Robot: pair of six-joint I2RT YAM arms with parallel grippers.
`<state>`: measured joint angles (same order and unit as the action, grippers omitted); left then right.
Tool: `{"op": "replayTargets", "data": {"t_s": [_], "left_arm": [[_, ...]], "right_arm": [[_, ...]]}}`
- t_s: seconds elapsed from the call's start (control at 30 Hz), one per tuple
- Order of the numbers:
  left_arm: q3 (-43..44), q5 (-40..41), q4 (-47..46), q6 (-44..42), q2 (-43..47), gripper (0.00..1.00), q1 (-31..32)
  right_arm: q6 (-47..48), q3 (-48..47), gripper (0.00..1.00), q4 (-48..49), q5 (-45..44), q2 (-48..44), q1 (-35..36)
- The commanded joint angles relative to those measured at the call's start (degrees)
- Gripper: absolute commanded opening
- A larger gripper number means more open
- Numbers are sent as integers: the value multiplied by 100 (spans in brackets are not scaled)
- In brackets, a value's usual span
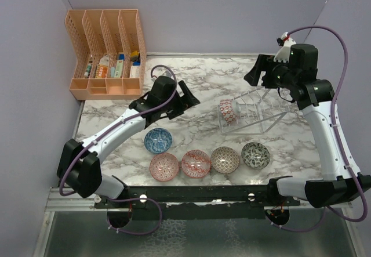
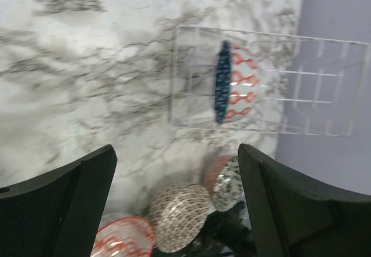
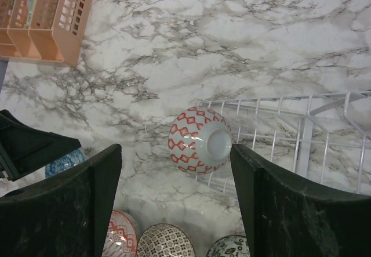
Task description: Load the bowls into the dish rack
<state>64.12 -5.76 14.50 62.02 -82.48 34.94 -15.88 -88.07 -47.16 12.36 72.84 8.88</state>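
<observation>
1. Your left hand (image 1: 188,100) is spread wide w/ nothing btwn the fingers. It is moving over mid-desk, just behind the blue bowl (image 1: 158,140). My read: it's on its way to the blue bowl because that bowl is the nearest pick on its side.
2. Your right hand (image 1: 254,74) is wide too, and empty. It hangs beyond the far side of the rack (image 1: 261,115), near its middle, its cam looking down on the racked bowl (image 1: 228,112). Prob. held high so it's out of the left arm's way.
3. The racked bowl stands on edge btwn prongs at the rack's left end. It has red pattern outside, and the left wrist view shows it's blue inside. Upright like that, the prongs keep it from rolling, and the slots to its right stay free.
4. Five bowls are still on the desk (image 1: 203,77), rims up, in a shallow arc along the near edge. After the blue one come a red bowl (image 1: 164,166), a 2nd red bowl (image 1: 196,163), a brown bowl (image 1: 225,159) and a grey-green bowl (image 1: 255,155). They sit close together; can't tell if rims touch. The arc keeps each one within reach of an arm.
5. So approx. one of six is loaded.
6. The desk is a white-grey marble-look top w/ a slight sheen. It's likely slick, so a nudged bowl may slide.
7. The walls (image 1: 203,13) are plain lilac on the left, back and right. An orange organiser (image 1: 107,48) w/ small items sits in the far-left corner, well apart from the rack. It's not part of your job.
</observation>
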Motion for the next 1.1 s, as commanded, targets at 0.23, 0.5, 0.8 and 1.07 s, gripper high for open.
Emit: {"op": "replayTargets", "data": {"t_s": [0.23,0.5,0.8,1.07], "left_arm": [[-982,1644,1858,-1316,718,70,28],[-1388,1666,1641,-1597,509,54,83],[-1480,1361,1230,-1719,-35,53,110],[-1390,1194,1061,-1808,-481,51,143]], "right_arm": [[-255,-122,76,-34,580,181,-29],[-302,-100,76,-144,554,64,-30],[-276,51,76,-273,445,-108,-32],[-243,131,76,-304,429,-163,-27]]}}
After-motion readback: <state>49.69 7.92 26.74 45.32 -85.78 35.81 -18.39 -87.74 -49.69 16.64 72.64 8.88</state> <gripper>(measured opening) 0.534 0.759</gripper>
